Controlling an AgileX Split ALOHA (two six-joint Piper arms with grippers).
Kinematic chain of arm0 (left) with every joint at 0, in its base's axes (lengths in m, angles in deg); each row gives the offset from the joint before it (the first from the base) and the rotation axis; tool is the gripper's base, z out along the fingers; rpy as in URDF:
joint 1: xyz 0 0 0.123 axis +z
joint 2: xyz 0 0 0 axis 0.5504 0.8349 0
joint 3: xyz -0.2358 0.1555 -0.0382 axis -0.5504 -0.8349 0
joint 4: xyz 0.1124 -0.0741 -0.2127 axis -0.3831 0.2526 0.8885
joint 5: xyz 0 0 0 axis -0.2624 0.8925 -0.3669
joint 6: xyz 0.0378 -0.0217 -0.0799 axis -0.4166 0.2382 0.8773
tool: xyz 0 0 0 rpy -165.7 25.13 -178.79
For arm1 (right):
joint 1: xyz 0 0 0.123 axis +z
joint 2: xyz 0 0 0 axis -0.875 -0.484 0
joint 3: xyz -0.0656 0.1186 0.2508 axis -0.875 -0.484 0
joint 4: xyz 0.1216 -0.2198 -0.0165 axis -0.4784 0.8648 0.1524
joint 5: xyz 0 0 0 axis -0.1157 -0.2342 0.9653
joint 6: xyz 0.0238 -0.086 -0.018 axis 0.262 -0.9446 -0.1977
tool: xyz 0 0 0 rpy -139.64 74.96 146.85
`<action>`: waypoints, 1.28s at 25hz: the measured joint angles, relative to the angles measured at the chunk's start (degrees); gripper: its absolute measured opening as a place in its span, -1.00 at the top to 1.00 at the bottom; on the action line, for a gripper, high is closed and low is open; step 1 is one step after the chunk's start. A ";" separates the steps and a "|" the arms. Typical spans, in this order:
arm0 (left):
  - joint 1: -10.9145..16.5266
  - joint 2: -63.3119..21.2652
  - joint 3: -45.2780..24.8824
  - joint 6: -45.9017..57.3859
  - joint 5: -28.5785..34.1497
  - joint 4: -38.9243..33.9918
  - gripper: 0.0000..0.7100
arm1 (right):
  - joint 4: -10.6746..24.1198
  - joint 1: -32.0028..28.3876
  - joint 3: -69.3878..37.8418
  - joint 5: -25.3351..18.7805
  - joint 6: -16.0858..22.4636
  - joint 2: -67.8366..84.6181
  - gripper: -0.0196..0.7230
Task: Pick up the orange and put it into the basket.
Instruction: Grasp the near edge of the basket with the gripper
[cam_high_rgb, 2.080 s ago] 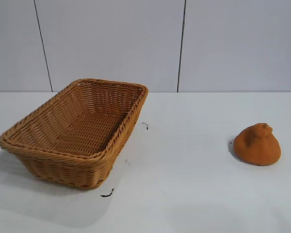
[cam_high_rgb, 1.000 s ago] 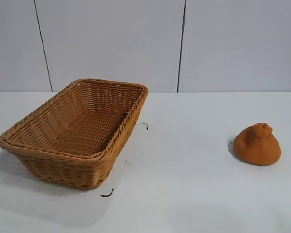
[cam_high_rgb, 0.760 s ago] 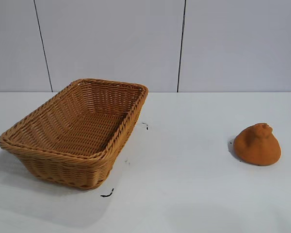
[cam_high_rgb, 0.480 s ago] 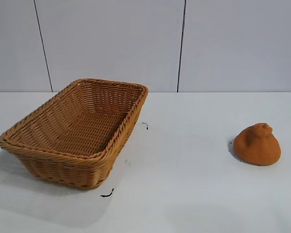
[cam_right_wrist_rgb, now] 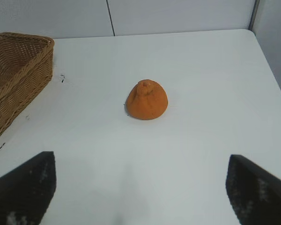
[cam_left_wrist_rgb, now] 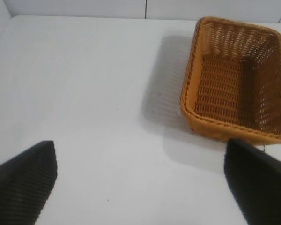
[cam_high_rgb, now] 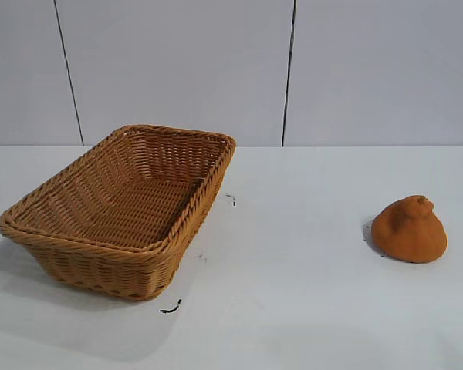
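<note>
A woven wicker basket (cam_high_rgb: pixel 119 208) sits empty on the left of a white table (cam_high_rgb: pixel 293 293), while the orange (cam_high_rgb: pixel 409 229) rests well apart from it on the table's right side, knobby bump upward, touching nothing but the tabletop. Small black marks (cam_high_rgb: pixel 170 309) dot the table just beside the basket's near corner. Grey wall panels (cam_high_rgb: pixel 177 69) rise behind.

Neither arm appears in the exterior view. The left wrist view shows the left tool (cam_left_wrist_rgb: pixel 140 180) spread wide above bare table, its two dark fingers (cam_left_wrist_rgb: pixel 23 180) far apart at the frame's edges and nothing between them; the basket (cam_left_wrist_rgb: pixel 192 93) lies ahead of it and off to one side, its inside empty.

The right wrist view shows the right tool (cam_right_wrist_rgb: pixel 140 187) likewise spread wide and holding nothing, its fingers (cam_right_wrist_rgb: pixel 260 190) flanking open tabletop. The orange (cam_right_wrist_rgb: pixel 147 100) sits ahead of it, roughly centred between the fingers' lines but well short of them, with a corner of the basket (cam_right_wrist_rgb: pixel 18 70) farther off.
</note>
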 joint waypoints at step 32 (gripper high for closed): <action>-24.19 11.20 4.36 35.04 2.42 10.70 -0.96 | 0.00 0.00 0.00 0.06 0.00 0.00 -0.89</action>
